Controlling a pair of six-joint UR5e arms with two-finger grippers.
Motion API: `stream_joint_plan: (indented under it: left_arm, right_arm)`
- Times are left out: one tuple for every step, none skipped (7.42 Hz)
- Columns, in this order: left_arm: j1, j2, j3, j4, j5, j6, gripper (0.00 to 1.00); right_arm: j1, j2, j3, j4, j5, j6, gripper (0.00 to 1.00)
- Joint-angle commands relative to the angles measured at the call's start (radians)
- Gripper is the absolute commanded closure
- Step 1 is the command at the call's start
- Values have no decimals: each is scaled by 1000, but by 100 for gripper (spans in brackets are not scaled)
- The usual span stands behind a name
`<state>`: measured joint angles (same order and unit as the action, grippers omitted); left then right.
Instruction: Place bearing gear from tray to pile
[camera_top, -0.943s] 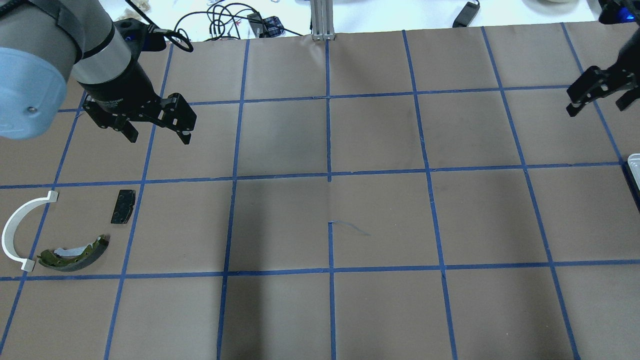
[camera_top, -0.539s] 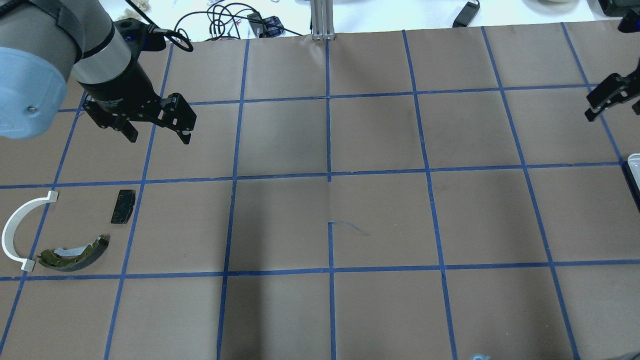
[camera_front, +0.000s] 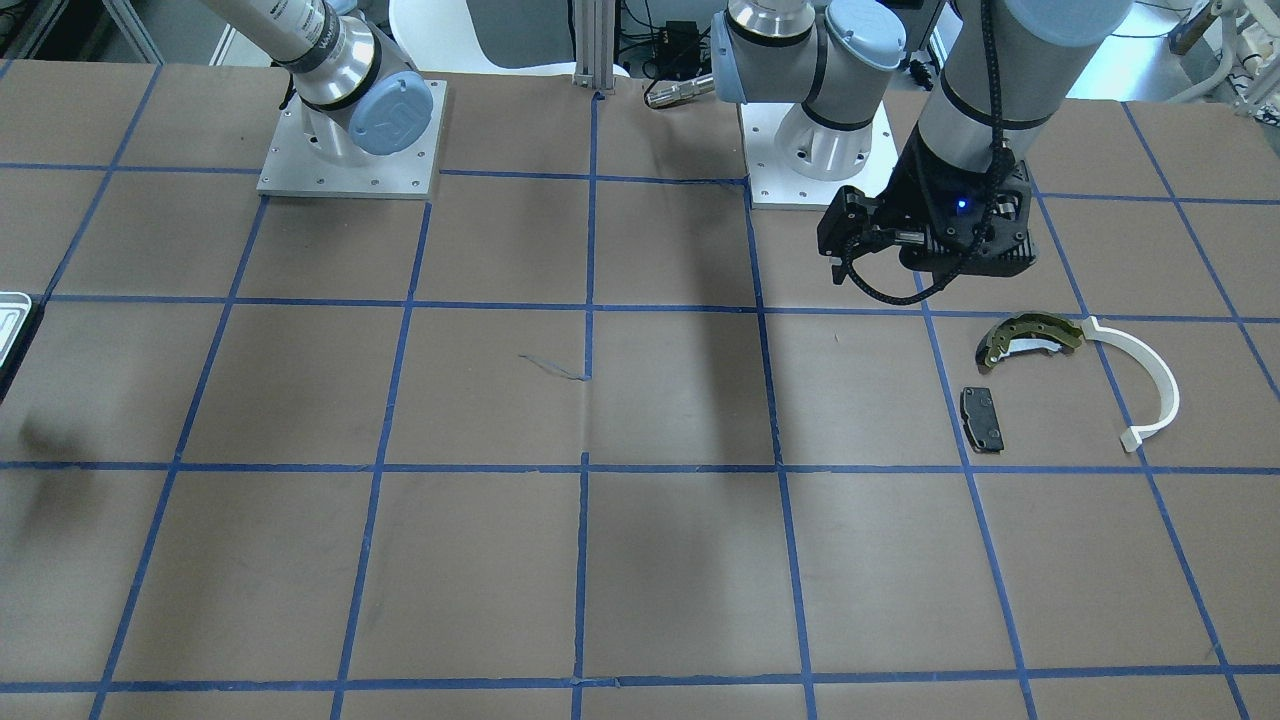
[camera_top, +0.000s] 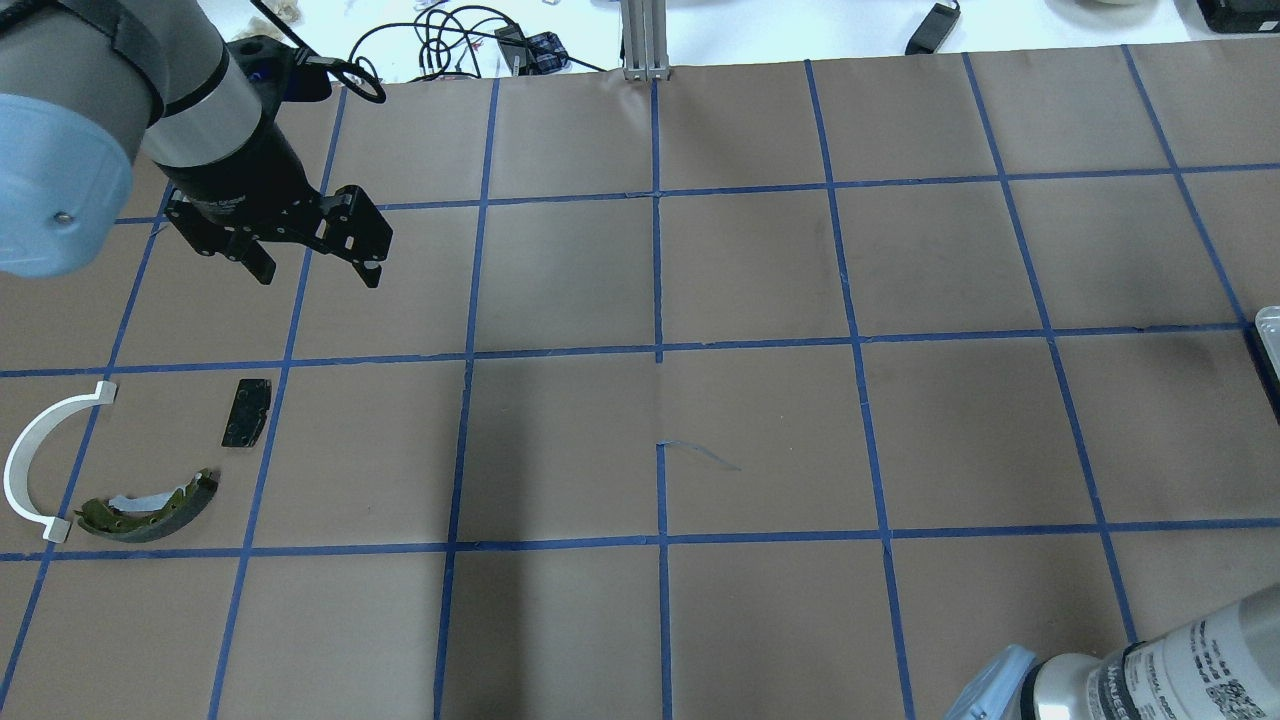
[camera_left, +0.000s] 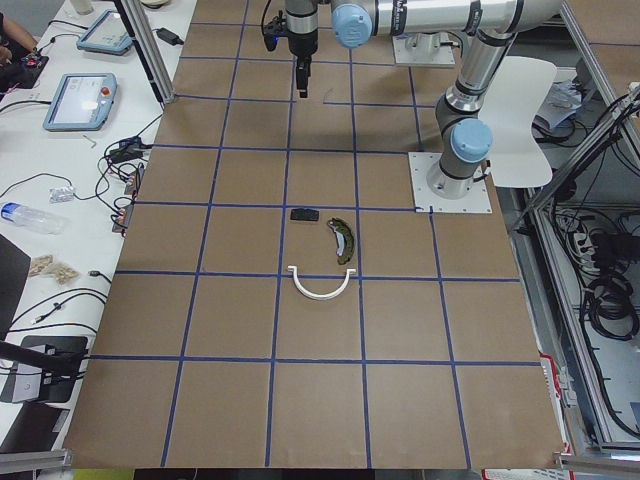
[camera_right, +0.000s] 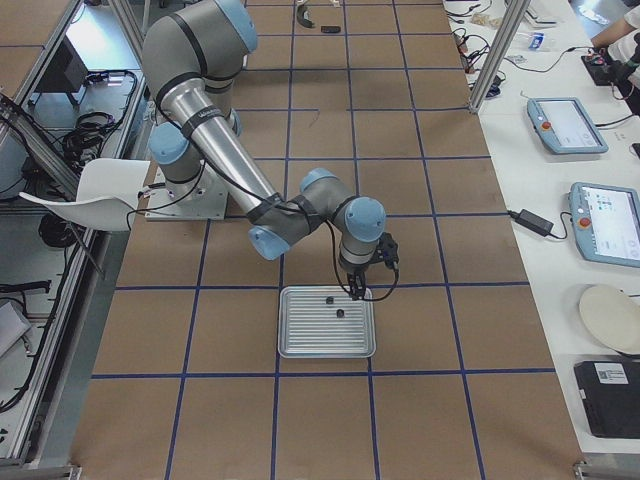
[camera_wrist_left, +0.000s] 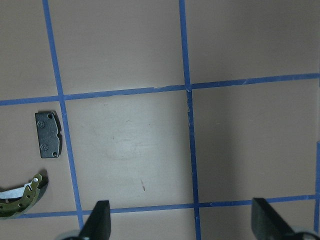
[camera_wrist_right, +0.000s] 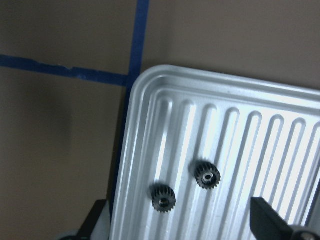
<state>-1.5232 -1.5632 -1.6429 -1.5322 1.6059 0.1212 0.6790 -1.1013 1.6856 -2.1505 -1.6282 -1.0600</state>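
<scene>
Overhead: L gripper (camera_top: 318, 272) hangs over the table w/ claw spread wide, empty. Just beyond it is the pile: curved olive-gold metal brake shoe (camera_top: 150, 510), long white plastic arc (camera_top: 30, 460) and small black rectangular pad (camera_top: 246, 412). The shallow whitish-grey ribbed metal tray (camera_top: 1268, 335) only clips the opposite edge, well apart from the pile.

Right-side view: R gripper (camera_right: 354, 292) is low over the tray's far rim.

L wrist cam: fingers wide, nothing btw them; pad and brake shoe off to one side.

R wrist cam: claw wide, holding nothing. Two small black toothed bearing gears (camera_wrist_right: 207, 174) lie flat near the middle of one tray edge, just beside each other, not touching.

Next, prob.: pick one gear and centre over it. Turn the wrist so the fingers straddle that gear only, drop straight and close gently. The ribs could tip it.
</scene>
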Motion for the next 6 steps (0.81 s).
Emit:
stream_joint_plan:
  left_arm:
    - [0,-3,0,1,-3,0,0]
    - [0,-1,0,0,-1,0,0]
    - [0,0,0,0,0,0,0]
    - [0,-1,0,1,-1,0,0]
    - [0,0,0,1,0,0,0]
    - [0,-3,0,1,-1,0,0]
  right_arm:
    - [-18,24,71,-109,-38,-35,3]
    - [-18,24,74,-109,-41,-31,11]
    - [-18,26,74,-111,-41,-29,18]
    - [-18,27,74,-111,-36,-31,23]
    - [-18,27,74,-111,-32,-28,33]
    - [-18,34,74,-112,-28,-26,36]
